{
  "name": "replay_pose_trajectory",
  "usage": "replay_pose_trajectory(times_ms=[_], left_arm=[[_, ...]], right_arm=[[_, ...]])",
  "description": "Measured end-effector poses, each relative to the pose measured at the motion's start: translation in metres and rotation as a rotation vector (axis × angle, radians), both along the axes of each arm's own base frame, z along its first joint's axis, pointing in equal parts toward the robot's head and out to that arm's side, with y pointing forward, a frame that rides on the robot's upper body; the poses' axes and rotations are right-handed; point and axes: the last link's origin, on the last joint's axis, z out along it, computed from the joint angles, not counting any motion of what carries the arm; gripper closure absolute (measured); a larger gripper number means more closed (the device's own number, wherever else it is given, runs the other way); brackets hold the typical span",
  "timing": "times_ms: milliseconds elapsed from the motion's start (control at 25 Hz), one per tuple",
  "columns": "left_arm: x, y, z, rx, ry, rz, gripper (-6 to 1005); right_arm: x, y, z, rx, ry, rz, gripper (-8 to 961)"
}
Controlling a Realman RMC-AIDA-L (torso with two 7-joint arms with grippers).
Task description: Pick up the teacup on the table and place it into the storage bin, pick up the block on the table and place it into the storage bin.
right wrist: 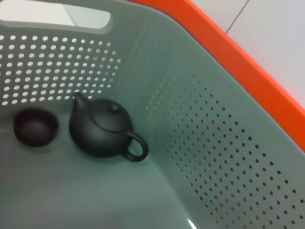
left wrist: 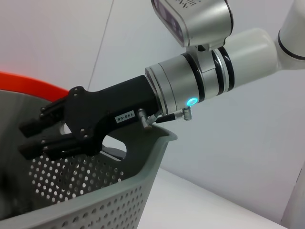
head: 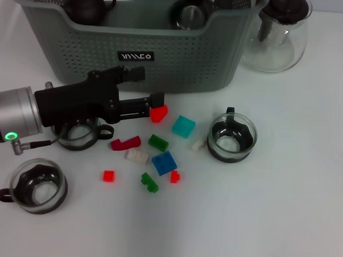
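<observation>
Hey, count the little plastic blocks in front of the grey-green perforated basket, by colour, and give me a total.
Red plastic blocks: 4, one by the left gripper in the head view
Green blocks: 2
White blocks: 2
Blue blocks: 1
Teal blocks: 1
Total: 10

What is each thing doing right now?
left gripper: raised in front of the storage bin, its tip by the red block in the head view
red block: tilted
storage bin: upright, open-topped
dark teapot: upright in the bin, lid on
small dark cup: upright in the bin, empty
glass teacup: upright on the table, as are two more
glass teapot: upright, lid on
teal block: lying loose on the table
</observation>
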Motion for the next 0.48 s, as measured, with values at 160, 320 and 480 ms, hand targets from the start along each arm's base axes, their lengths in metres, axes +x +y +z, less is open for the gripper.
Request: replay_pose_trajectory(times_ms=[160,320,480], left_arm=[[0.000,0.000,0.000,0.000,0.000,0.001,142],[-0.001,-0.001,0.000,0.001,0.000,0.002,143],[-0.001,-0.001,0.000,0.000,-0.001,0.003,143]], right_arm=[[-0.002,0.001,0.004,0.014,0.016,0.010,589],[-0.013,0.002,0.017,0.052,0.078,0.046,456],[-0.033,-0.001,0.042,0.093,0.232,0.085,462]])
